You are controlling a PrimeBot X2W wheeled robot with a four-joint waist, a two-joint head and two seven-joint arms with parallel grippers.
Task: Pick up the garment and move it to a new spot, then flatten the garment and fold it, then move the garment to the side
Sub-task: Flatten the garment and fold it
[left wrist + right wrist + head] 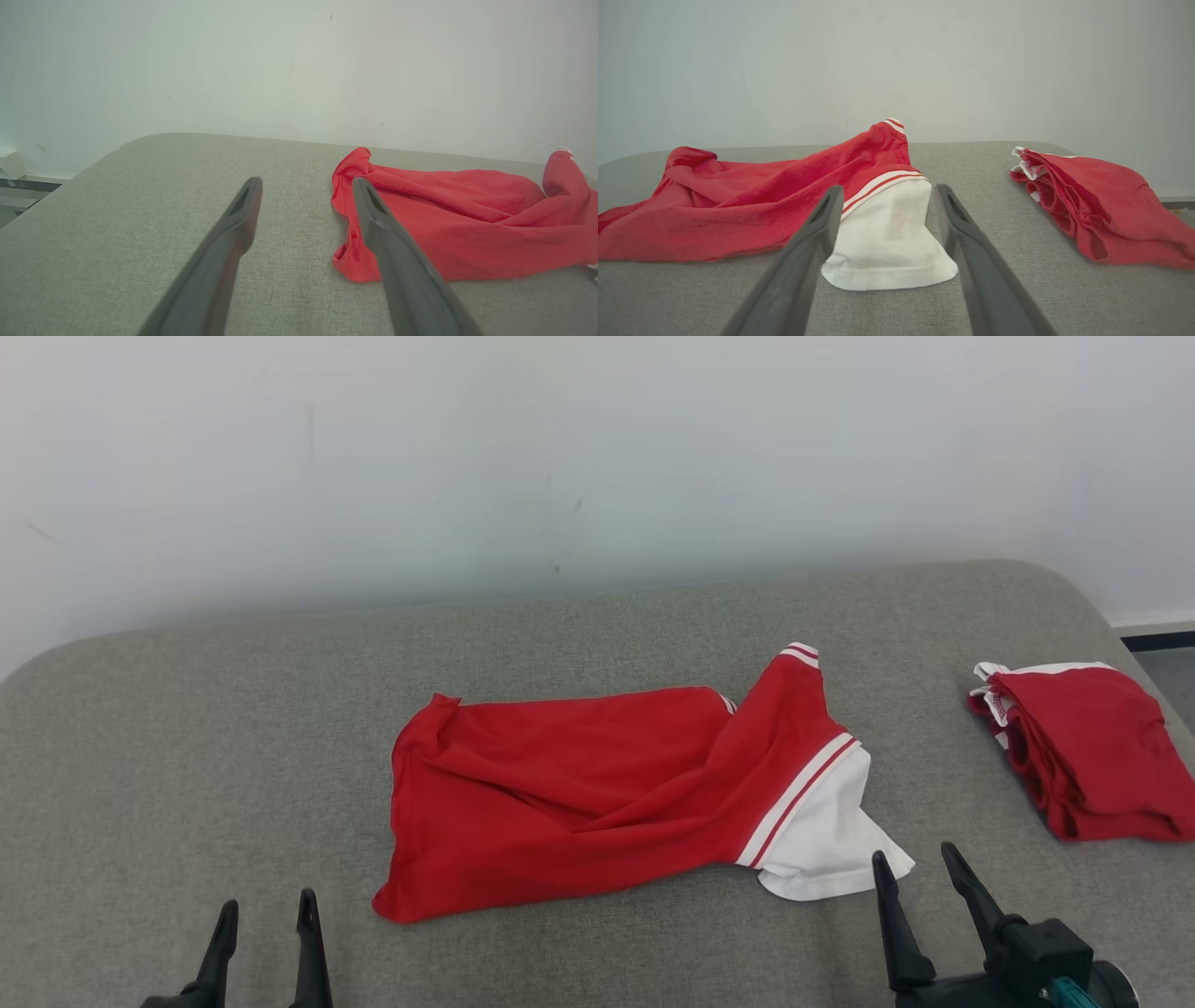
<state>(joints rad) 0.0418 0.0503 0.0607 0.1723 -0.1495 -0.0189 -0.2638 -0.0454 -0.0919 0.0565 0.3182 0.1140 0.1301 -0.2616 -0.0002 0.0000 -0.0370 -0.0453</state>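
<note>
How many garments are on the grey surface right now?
2. A rumpled red-and-white garment lies in the middle of the grey cushion; a folded red bundle sits near its right edge. The bundle might hold more than one piece.

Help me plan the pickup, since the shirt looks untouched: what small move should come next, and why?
Probably ease the right claw forward and down onto the white sleeve. It and the left claw stand open, short of the crumpled red shirt on the grey cushion, and the sleeve lies straight ahead between the right claw's fingers.
</note>
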